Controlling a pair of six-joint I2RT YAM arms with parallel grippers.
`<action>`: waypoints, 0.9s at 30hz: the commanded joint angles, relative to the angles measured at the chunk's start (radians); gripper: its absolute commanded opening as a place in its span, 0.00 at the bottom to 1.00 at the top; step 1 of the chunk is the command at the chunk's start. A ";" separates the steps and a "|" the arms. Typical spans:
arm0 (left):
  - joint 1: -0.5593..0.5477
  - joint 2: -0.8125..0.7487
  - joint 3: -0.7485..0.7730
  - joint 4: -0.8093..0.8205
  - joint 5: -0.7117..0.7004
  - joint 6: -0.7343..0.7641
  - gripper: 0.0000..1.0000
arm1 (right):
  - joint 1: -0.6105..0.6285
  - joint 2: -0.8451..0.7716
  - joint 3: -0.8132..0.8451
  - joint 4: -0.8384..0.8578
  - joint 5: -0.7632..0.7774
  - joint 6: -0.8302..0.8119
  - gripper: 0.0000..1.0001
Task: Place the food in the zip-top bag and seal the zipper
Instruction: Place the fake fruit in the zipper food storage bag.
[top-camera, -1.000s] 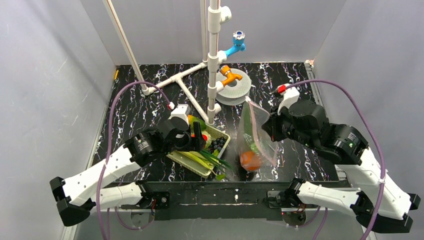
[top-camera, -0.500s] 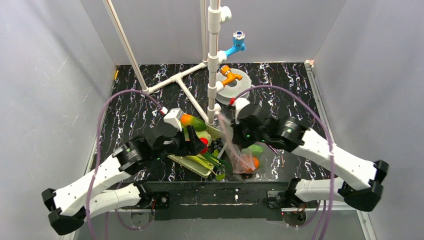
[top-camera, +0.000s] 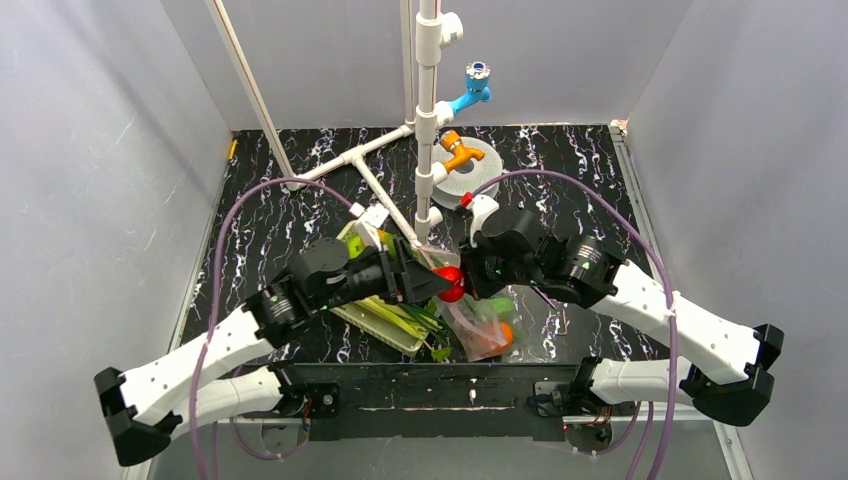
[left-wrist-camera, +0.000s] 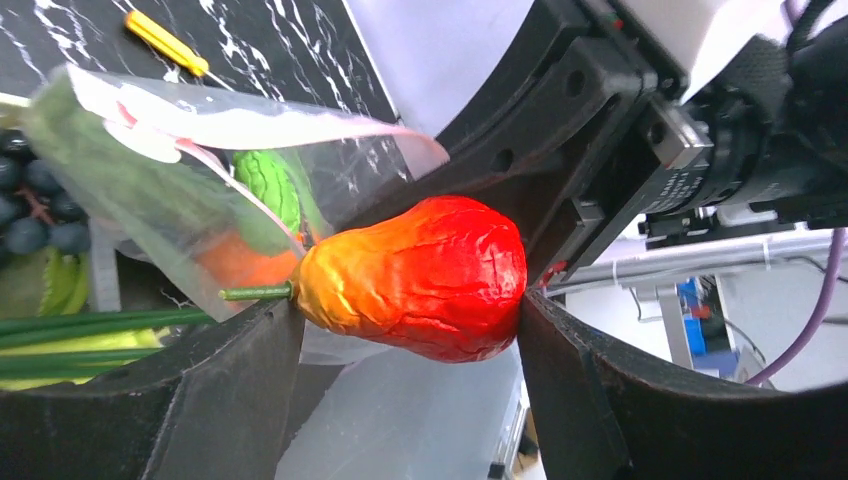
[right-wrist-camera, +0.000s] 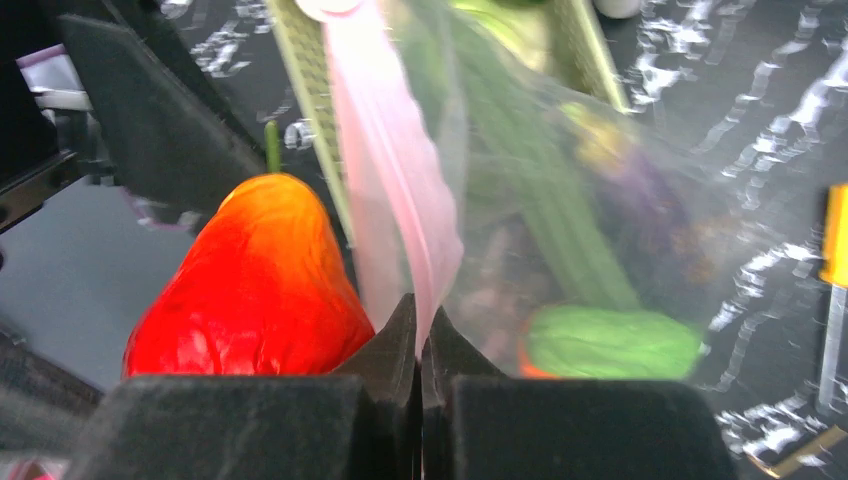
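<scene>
One red piece (left-wrist-camera: 415, 275) is clamped in the left gripper (left-wrist-camera: 405, 310), now right at the mouth of the zip-top bag (top-camera: 478, 318); half a second ago it was back over the green basket (top-camera: 385, 325). The right gripper (right-wrist-camera: 420, 350) is pinched tight on the zipper (right-wrist-camera: 385, 200), holding the bag up just beside the basket, with the cucumber (right-wrist-camera: 610, 343) and an orange fruit (top-camera: 505, 333) already inside. Insertion of the red piece looks imminent; sealing not started.

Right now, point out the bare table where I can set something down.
Bare table lies far left, between the left wall and the white pipe frame, and far right, between the grey roll and the right wall. The centre is crowded: mesh basket, zip-top bag, and the red toy fruit held beside the bag.
</scene>
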 joint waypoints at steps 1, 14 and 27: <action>0.004 0.115 0.009 0.292 0.158 -0.036 0.10 | 0.001 -0.015 0.071 0.007 0.025 0.023 0.01; 0.005 0.281 0.063 0.042 -0.081 0.027 0.05 | 0.000 -0.041 0.220 -0.102 -0.022 0.008 0.01; 0.004 0.349 0.117 -0.038 -0.095 0.001 0.05 | 0.000 -0.042 0.236 -0.091 0.005 0.000 0.01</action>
